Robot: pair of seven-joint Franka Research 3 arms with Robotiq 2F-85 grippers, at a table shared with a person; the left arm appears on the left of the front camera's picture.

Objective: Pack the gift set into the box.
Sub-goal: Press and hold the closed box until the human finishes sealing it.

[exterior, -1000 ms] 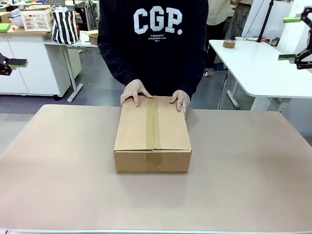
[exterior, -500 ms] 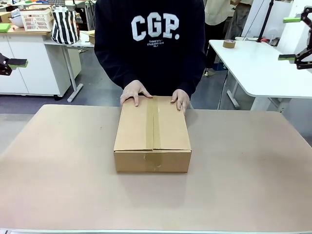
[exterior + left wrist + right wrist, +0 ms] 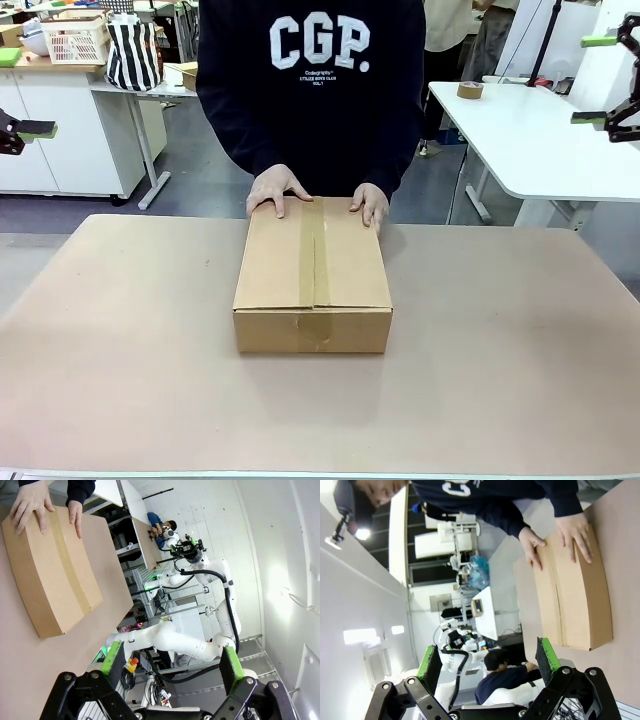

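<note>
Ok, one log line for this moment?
box: flaps shut, taped | person's hands: on its far edge | left gripper: open, empty | right gripper: open, empty

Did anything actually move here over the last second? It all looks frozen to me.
Hardly anything. The person's torso swayed a touch toward picture left. Nothing was taken hold of or let go. The box sits where it was under the person's hands, and the robot's left hand and right hand stay open, off to the sides.
</note>
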